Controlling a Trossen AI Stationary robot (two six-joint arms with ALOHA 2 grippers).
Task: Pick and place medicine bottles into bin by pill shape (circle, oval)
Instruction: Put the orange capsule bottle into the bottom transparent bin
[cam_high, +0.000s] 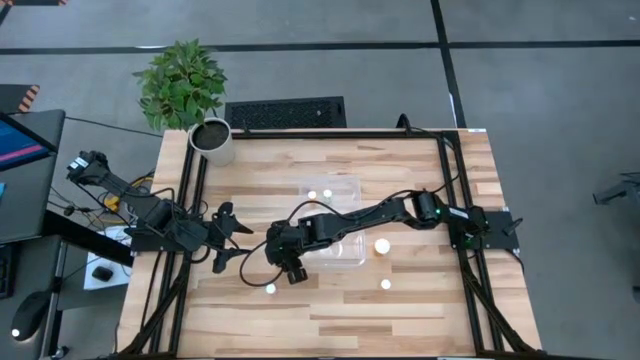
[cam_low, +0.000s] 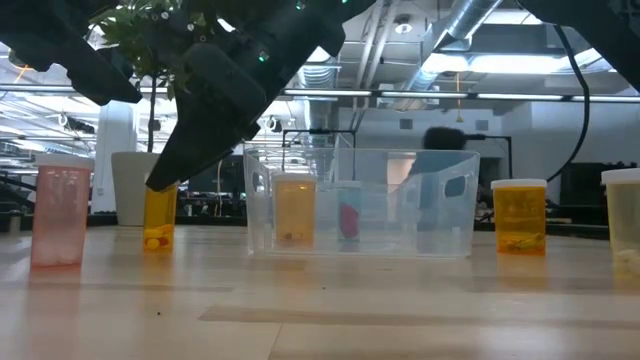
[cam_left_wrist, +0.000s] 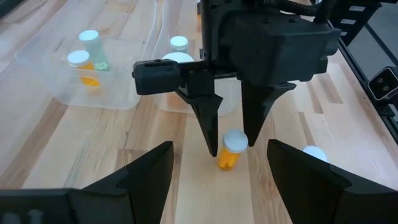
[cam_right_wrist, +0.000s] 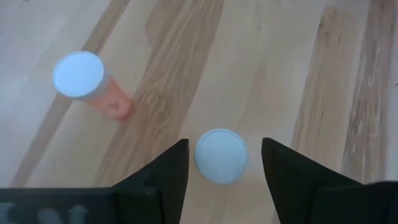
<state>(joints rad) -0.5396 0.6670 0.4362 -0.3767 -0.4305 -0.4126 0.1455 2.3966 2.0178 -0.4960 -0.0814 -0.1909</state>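
Note:
My right gripper (cam_high: 292, 268) reaches across the clear bin (cam_high: 352, 262) and points down, open, near the table's middle. Its fingers stand on either side of a small orange bottle with a white cap (cam_right_wrist: 221, 155), which stands upright on the table; it also shows in the left wrist view (cam_left_wrist: 230, 152) and the low view (cam_low: 158, 220). A gap shows between the cap and each finger. A pinkish bottle (cam_right_wrist: 84, 81) stands close by. Two bottles (cam_left_wrist: 84, 56) stand inside the bin. My left gripper (cam_high: 225, 238) waits open at the table's left.
More white-capped bottles stand on the table right of the bin (cam_high: 381, 245) and toward the near edge (cam_high: 386, 284), (cam_high: 270, 289). A white plant pot (cam_high: 213, 140) stands at the far left corner. The bin's wall (cam_low: 440, 205) is just right of my right gripper.

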